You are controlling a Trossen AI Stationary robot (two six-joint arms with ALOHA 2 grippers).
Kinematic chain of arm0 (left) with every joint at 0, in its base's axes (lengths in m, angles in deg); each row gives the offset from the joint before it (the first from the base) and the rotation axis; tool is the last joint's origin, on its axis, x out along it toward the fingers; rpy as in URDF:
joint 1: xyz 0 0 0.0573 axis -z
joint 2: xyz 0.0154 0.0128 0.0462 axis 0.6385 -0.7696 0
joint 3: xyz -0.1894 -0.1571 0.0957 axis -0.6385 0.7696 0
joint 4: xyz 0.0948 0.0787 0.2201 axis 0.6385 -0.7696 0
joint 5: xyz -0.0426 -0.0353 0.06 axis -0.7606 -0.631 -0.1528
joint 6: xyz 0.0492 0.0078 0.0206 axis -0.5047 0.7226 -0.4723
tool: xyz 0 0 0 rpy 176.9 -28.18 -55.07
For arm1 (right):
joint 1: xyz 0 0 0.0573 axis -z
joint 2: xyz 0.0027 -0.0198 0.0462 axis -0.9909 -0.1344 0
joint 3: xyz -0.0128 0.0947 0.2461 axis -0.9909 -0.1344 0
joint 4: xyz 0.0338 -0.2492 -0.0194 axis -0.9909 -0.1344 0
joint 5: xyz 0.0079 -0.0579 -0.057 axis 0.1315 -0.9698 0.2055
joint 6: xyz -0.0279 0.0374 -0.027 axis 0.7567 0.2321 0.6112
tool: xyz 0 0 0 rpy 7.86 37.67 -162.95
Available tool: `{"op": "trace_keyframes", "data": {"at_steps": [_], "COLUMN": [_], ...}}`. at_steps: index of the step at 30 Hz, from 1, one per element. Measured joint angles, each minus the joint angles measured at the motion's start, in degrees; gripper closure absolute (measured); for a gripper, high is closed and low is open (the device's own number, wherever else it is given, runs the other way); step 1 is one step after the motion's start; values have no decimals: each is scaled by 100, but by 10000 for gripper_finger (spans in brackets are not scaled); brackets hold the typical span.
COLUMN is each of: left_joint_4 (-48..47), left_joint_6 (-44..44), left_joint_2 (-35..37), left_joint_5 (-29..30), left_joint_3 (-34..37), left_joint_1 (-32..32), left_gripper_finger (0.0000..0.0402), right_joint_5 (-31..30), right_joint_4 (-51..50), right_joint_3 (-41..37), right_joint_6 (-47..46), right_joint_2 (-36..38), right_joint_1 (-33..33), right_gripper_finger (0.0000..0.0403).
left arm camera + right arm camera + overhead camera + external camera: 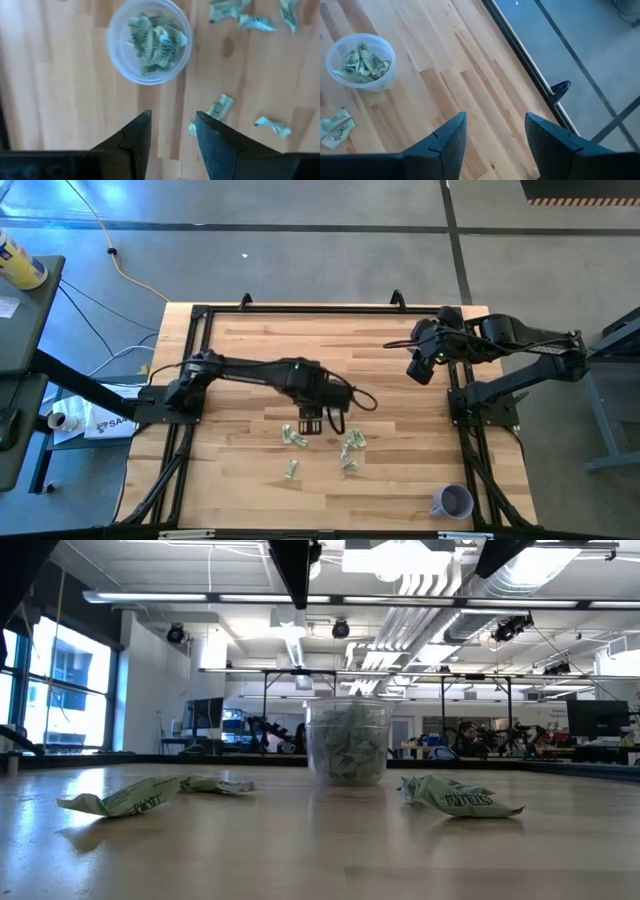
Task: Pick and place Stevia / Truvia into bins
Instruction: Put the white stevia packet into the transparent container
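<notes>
Clear plastic cup (149,41) already holds a wad of green/white packets (155,42), so partway done; several packets still loose on the wood table (240,470), e.g. one (294,437) nr the left gripper (172,131). Left gripper over the cup, fingers apart, nothing held; right gripper (495,131) parked at table's far right, fingers apart, empty.

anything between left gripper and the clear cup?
Nothing. In the left wrist view, only bare wood separates the open left gripper from the clear cup; loose packets lie aside.

Green-and-white packets (155,42) fill the clear cup (118,65) (pale striped wood table (60,110)).
</notes>
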Motion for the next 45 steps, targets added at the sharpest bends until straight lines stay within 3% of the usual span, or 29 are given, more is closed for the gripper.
{"op": "trace_keyframes", "data": {"at_steps": [5, 18, 24, 30, 36, 41, 45], "left_joint_4": [4, 6, 3, 17, 138, 2266, 3951], "left_joint_6": [905, 4848, 6197, 5785, 4764, 3611, 2791], "left_joint_2": [24, 41, 333, 1065, 2410, 3612, 4098], "left_joint_5": [207, 199, 72, -36, -337, -868, -955], "left_joint_3": [-4, 2, 432, 1008, 2440, 4271, 5794], "left_joint_1": [103, 866, 960, 516, 114, -30, 80], "left_gripper_finger": [217, 218, 218, 218, 218, 218, 218], "right_joint_5": [-7, 271, 140, 376, 765, 813, 874], "right_joint_4": [2, -127, -110, -98, -377, -560, -559], "right_joint_3": [0, 0, 0, 0, 0, 0, 0], "right_joint_6": [281, 398, 734, 813, 556, 134, -137], "right_joint_2": [0, 0, 0, 2, 2, 2, 2], "right_joint_1": [0, 0, 0, 0, 0, 0, 0], "right_gripper_finger": [210, 210, 210, 210, 210, 210, 210]}}
